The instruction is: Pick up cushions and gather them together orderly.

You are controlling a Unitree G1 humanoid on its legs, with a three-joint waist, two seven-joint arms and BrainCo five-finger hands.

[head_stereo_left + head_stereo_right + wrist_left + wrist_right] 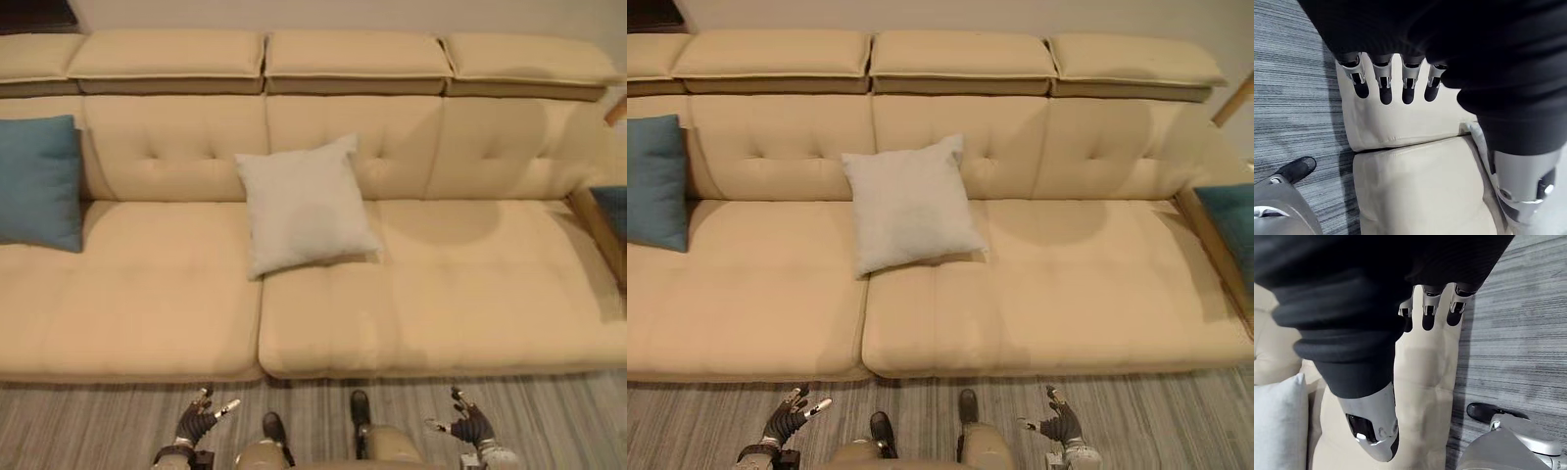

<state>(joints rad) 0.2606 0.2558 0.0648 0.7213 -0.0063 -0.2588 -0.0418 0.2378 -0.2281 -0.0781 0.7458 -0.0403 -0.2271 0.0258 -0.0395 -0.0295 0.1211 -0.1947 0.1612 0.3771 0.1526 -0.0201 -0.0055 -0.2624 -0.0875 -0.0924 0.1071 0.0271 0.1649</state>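
Note:
A pale grey cushion (306, 204) leans against the backrest at the middle of the beige sofa (147, 304). A blue cushion (39, 182) stands at the sofa's left end, and a second blue cushion (1232, 223) shows at the right end by the armrest. My left hand (201, 416) hangs low over the carpet in front of the sofa, fingers relaxed and holding nothing. My right hand (468, 422) hangs likewise at the lower right, open and empty. Both hands are well short of the cushions. The grey cushion (1278, 426) also appears in the right wrist view.
A grey striped carpet (98, 421) runs along the front of the sofa. The sofa's wooden right armrest (600, 227) edges the seat. The seat (470, 284) between the grey cushion and the right armrest is bare.

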